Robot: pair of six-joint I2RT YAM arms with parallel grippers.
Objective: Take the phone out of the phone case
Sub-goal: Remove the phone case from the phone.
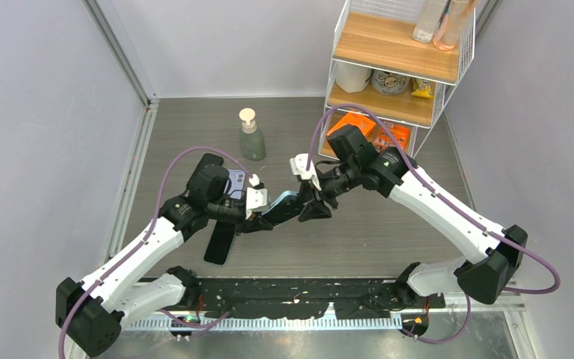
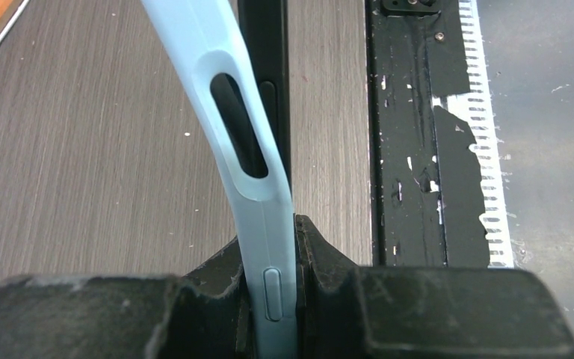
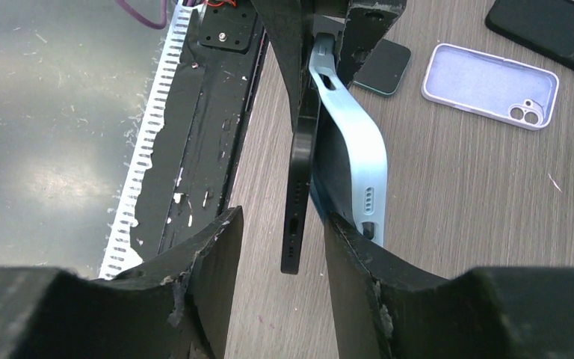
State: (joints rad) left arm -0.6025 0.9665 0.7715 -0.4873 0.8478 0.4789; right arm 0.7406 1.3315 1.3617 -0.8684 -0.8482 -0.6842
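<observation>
**Phone half-freed, two-tool hold.** Left tool (image 2: 273,250) clamped narrow on one end of case (image 3: 355,149), which stood on edge above surface (image 3: 463,239). Long axis ran from left tool straight toward right tool (image 3: 280,224). At far end, phone (image 3: 299,179) was peeled out of case, free end between right tool's fingers, not gripped. Case bowed aside, touching one finger. Right tool partly spread, holding nothing. Judgement: right tool nearer freed end; pulling along long axis, away from left tool, should draw phone out.
</observation>
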